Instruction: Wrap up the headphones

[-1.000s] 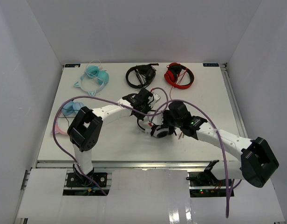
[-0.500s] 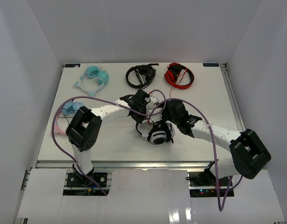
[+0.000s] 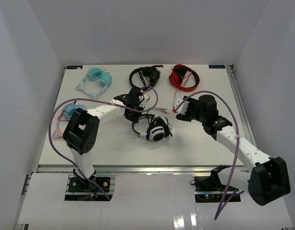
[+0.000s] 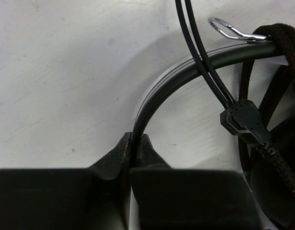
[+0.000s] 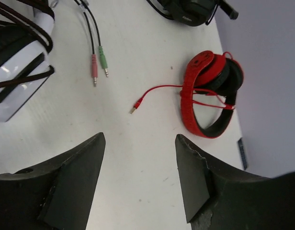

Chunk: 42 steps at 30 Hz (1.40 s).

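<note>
The headphones (image 3: 157, 129) lie at the table's middle, white earcups stacked, black headband (image 3: 137, 125) arcing to the left. In the left wrist view my left gripper (image 4: 136, 140) is pinched on that headband (image 4: 186, 72), while the thin black cable (image 4: 200, 52) and its splitter (image 4: 243, 120) cross over it. My right gripper (image 3: 178, 106) hovers to the right of the headphones, apart from them. Its jaws (image 5: 140, 139) stand wide open over bare table with nothing between them. The pink and green plugs (image 5: 99, 64) lie beside a white earcup (image 5: 18, 72).
Red headphones (image 3: 183, 76) with a loose red cable (image 5: 157, 93) lie at the back right, all-black headphones (image 3: 143, 76) at the back middle, cyan ones (image 3: 97, 80) at the back left. Another blue and pink pair (image 3: 71, 112) sits at the left edge.
My right gripper has opened, let go and drawn back to the right, away from the headphones. The left gripper has shifted left and back, still on the headband.
</note>
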Each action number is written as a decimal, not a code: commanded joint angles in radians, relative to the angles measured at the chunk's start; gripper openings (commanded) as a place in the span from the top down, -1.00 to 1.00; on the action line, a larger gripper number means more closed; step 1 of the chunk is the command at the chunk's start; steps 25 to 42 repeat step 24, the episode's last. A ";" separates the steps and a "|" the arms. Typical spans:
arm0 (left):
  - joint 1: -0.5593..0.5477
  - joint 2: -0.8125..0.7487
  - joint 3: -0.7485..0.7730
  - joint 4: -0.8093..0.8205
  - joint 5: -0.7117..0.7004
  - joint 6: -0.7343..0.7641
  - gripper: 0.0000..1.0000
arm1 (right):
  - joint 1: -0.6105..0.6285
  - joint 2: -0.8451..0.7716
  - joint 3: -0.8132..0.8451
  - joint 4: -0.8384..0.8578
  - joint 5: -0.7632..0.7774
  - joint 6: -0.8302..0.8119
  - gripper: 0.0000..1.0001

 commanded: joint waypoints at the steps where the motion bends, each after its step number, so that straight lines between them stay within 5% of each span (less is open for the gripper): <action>1: 0.013 -0.070 0.055 0.002 -0.149 -0.132 -0.09 | -0.060 -0.058 0.011 -0.148 -0.396 0.282 -0.43; 5: 0.031 -0.131 0.070 -0.001 -0.109 -0.175 -0.95 | -0.098 -0.097 -0.023 -0.156 -0.468 0.393 -0.79; 7: 0.035 -0.169 0.070 -0.001 -0.097 -0.180 -0.96 | -0.127 -0.110 -0.033 -0.153 -0.458 0.412 -0.93; 13: 0.039 -0.384 -0.020 0.004 -0.108 -0.175 -0.96 | -0.215 -0.126 -0.008 -0.159 -0.238 0.623 -0.80; 21: 0.040 -1.004 -0.587 0.422 0.101 -0.093 -0.96 | -0.263 -0.194 0.009 -0.162 0.083 0.820 -0.80; 24: 0.040 -1.197 -0.719 0.463 0.096 -0.081 -0.96 | -0.262 -0.227 -0.005 -0.162 0.121 0.802 -0.80; 42: 0.040 -1.197 -0.719 0.463 0.096 -0.081 -0.96 | -0.262 -0.227 -0.005 -0.162 0.121 0.802 -0.80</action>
